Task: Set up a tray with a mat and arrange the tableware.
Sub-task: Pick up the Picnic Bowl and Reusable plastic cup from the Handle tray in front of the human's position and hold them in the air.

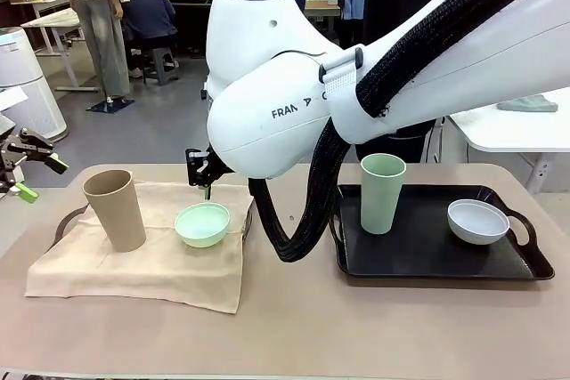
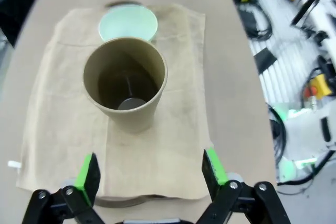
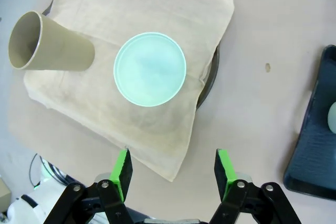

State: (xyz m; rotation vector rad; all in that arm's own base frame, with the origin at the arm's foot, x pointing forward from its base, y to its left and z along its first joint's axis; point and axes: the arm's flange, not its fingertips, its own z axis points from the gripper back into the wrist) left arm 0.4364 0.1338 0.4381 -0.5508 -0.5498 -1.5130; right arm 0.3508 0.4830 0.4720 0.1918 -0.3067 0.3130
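A beige mat lies over a dark tray on the left. The tan cup and the mint green bowl stand on it. On the right, a black tray holds the pale green cup and the white bowl. My right gripper hangs open high above the table near the mint bowl, its green pads wide apart and empty. My left gripper is open at the table's left edge, looking down on the tan cup with the mat under it.
My right arm crosses the middle of the table, its black cable hose hanging between the two trays. The covered tray's rim shows beside the mat. Bare tabletop runs along the front. Cables and gear lie on the floor beside the table.
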